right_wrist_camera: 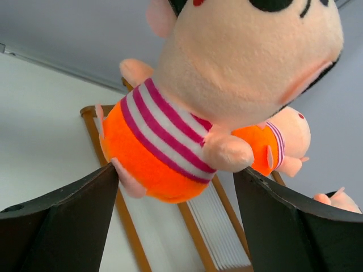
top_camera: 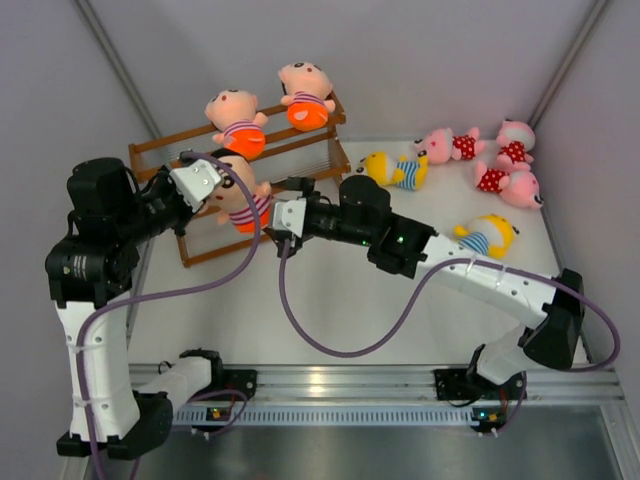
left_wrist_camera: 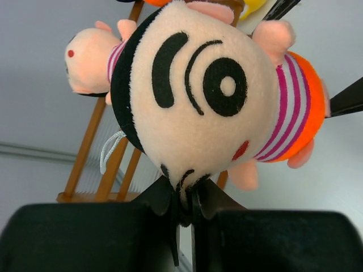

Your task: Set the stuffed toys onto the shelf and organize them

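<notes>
Plush doll (left_wrist_camera: 198, 96), peach face, black hair, pink-striped shirt, orange shorts, at left-centre of the overhead frame, over the lower slats of the wooden rack (left_wrist_camera: 85, 148); cannot tell whether it rests on a tier or hangs just above one. Left gripper (left_wrist_camera: 182, 199) has its fingers pressed together on a small pinch of peach face fabric at one eye. Right gripper (top_camera: 280, 214) reaches in from the right of the frame, fingers (right_wrist_camera: 62, 215) spread wide to either side of the orange shorts; one foot looks to brush a finger, otherwise no squeeze. Twin dolls (top_camera: 237, 122) of the same kind sit side by side on the top tier, toward upper centre. Yellow dolls (top_camera: 395, 170) and pink dolls (top_camera: 508, 185) lie loose on the table (top_camera: 330, 300) at right, well apart from the rack. Handling, as a judgement: very light, soft, springy stuffing, fleece skin with enough friction that slip seems unlikely, nothing to break. Head is large and round, likely top-heavy, so from a face pinch the body would dangle and turn. Better hold looks to be across the waist, where shirt meets shorts: narrow, compressible, and it lets the doll be seated upright. Thin slats give little footing, and a nudge could tip the twin dolls behind.
</notes>
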Controlling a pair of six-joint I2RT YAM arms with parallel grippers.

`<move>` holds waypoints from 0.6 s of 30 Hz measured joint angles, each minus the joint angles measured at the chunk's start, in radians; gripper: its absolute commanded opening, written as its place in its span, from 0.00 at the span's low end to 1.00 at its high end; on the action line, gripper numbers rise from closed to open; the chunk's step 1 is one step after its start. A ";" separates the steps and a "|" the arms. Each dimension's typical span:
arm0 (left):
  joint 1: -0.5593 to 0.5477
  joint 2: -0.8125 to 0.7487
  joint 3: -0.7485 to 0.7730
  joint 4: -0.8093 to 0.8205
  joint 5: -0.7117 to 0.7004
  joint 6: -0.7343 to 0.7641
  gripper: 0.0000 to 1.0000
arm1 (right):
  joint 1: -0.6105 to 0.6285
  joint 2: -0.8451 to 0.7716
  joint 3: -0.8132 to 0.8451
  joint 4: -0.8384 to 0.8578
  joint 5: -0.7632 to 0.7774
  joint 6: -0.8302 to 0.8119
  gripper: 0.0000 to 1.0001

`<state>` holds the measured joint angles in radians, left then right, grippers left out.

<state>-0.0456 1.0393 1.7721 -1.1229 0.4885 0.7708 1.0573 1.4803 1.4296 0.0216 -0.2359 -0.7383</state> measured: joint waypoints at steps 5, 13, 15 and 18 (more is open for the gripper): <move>0.002 0.015 0.000 -0.007 0.040 -0.017 0.00 | 0.000 0.048 0.034 -0.021 0.003 -0.009 0.14; 0.004 0.018 0.012 -0.010 0.042 -0.067 0.81 | 0.000 0.058 0.044 -0.011 0.056 0.200 0.00; 0.004 0.020 0.031 -0.008 0.041 -0.092 0.95 | 0.000 0.050 0.035 -0.011 0.066 0.280 0.00; 0.003 0.016 0.051 -0.008 0.044 -0.123 0.98 | 0.000 0.012 0.008 -0.031 0.092 0.431 0.00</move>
<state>-0.0422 1.0554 1.8229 -1.1309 0.5327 0.6476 1.0569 1.4921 1.4380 -0.0097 -0.1436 -0.3073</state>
